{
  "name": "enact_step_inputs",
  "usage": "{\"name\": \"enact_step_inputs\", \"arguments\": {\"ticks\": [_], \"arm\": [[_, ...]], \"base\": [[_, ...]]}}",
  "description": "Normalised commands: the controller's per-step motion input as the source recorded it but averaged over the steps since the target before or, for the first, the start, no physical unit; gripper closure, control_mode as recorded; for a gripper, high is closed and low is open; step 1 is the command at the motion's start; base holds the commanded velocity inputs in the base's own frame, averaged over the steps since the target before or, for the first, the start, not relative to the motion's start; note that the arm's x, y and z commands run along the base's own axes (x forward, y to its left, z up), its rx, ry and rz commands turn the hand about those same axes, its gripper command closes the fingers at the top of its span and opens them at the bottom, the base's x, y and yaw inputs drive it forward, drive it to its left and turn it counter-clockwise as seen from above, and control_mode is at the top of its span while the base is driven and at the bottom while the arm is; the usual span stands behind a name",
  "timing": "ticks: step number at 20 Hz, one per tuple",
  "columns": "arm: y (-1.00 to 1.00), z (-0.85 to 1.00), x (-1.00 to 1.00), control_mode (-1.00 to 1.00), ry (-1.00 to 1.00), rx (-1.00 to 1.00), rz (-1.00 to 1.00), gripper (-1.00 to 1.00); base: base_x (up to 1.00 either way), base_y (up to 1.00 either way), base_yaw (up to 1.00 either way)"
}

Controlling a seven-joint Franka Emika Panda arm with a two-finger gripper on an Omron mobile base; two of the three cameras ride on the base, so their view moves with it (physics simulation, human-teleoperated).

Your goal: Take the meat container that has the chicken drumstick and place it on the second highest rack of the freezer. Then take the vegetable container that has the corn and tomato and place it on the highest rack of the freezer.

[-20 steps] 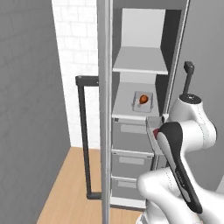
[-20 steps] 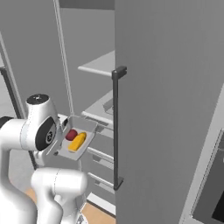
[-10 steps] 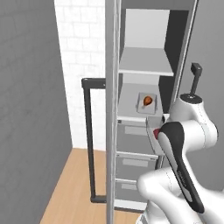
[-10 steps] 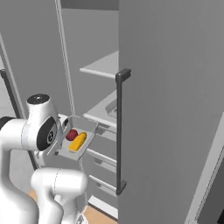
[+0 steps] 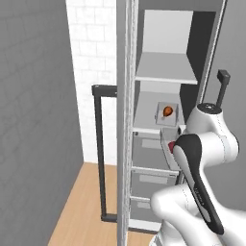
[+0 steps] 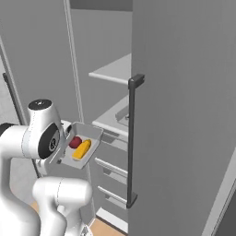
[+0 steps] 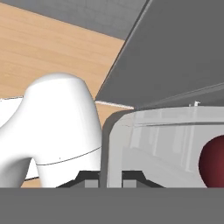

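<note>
White brick wall [image 5: 96,57] behind, grey side wall [image 5: 33,120], wooden floor [image 5: 81,202].

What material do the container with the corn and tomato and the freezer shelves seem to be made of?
The vegetable container looks like clear, glossy plastic: in the hand view its wall is see-through with pale reflections, and the tomato shows behind it. The highest rack looks like matte white board, plastic or coated, with no shine.
</note>
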Motion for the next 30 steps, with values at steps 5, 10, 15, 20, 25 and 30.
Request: {"name": "enact_step_inputs", "arguments": {"ticks": [5, 10, 15, 20, 25, 30], "arm": [[0.0, 0.0, 0.0, 1.0, 0.0, 0.0, 0.0, 1.0], [0.0, 0.0, 0.0, 1.0, 0.0, 0.0, 0.0, 1.0], [0.0, 0.0, 0.0, 1.0, 0.0, 0.0, 0.0, 1.0], [0.0, 0.0, 0.0, 1.0, 0.0, 0.0, 0.0, 1.0], [0.0, 0.0, 0.0, 1.0, 0.0, 0.0, 0.0, 1.0], [0.01, 0.28, 0.06, -1.0, -0.15, -0.02, -0.07, 1.0]], "base": [[0.92, -0.07, -0.03], [0.86, -0.3, -0.14], [0.66, -0.16, -0.19], [0.31, 0.1, -0.04], [0.23, 0.04, 0.0], [0.0, 0.0, 0.0]]}}
